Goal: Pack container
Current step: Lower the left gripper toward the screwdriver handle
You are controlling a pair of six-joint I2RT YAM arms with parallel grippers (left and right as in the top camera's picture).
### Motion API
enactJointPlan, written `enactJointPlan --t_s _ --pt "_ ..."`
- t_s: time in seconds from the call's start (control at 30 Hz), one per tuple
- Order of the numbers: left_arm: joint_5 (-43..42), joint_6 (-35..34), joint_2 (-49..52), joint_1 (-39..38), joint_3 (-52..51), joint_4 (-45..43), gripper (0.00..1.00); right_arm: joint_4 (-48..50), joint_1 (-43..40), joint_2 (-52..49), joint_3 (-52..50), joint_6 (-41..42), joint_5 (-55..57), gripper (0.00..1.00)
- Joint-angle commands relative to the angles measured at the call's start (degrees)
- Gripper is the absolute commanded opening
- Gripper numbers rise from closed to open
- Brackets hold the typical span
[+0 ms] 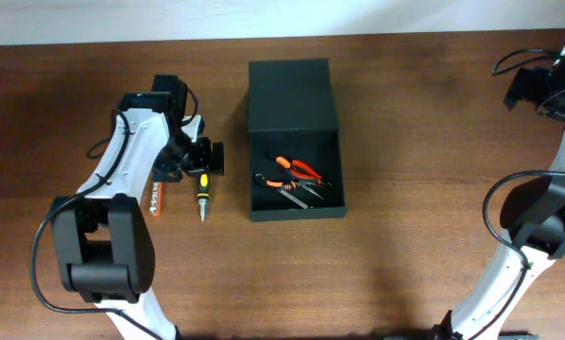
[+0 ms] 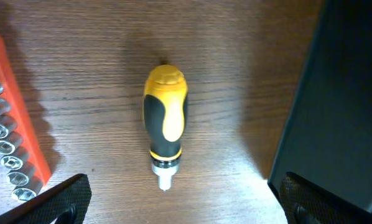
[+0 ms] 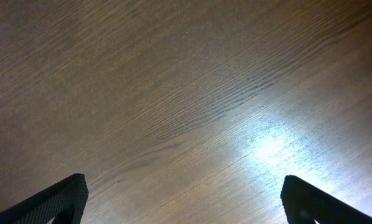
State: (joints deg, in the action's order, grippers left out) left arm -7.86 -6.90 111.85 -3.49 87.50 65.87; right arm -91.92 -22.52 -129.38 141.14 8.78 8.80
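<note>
The container (image 1: 292, 94) sits mid-frame in the overhead view on the table (image 1: 405, 236). It is a matte, dark green-black rectangular box, its flap lid laid open toward the top, with orange-handled pliers (image 1: 297, 168) and other small tools inside. Its dark wall fills the right edge of my left wrist view. My left fingers (image 2: 68, 198) are spread wide and hold nothing, a yellow-and-black screwdriver (image 2: 165, 121) lying between them. My right fingers (image 3: 61, 199) are spread wide too, over wood grain.
</note>
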Motion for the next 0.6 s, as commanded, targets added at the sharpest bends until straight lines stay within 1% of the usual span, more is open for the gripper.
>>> enactJointPlan --t_s 0.0,0.2,0.37,0.57 --pt "1.66 -1.88 0.96 -0.22 0.33 -0.57 0.99 0.02 -0.42 1.40 -0.20 -0.35 0.92 0.99" --pt "1.73 -1.84 0.96 -0.22 0.28 -0.35 0.99 0.02 -0.42 1.40 -0.20 -0.35 0.92 0.99" --pt "4.26 -1.88 0.98 -0.28 0.28 -0.57 0.99 0.02 -0.42 1.40 -0.20 -0.35 0.92 0.99" --pt "4.31 -1.86 0.98 -1.90 0.28 -1.62 0.99 0.02 -0.42 1.40 -0.20 -0.35 0.92 0.99"
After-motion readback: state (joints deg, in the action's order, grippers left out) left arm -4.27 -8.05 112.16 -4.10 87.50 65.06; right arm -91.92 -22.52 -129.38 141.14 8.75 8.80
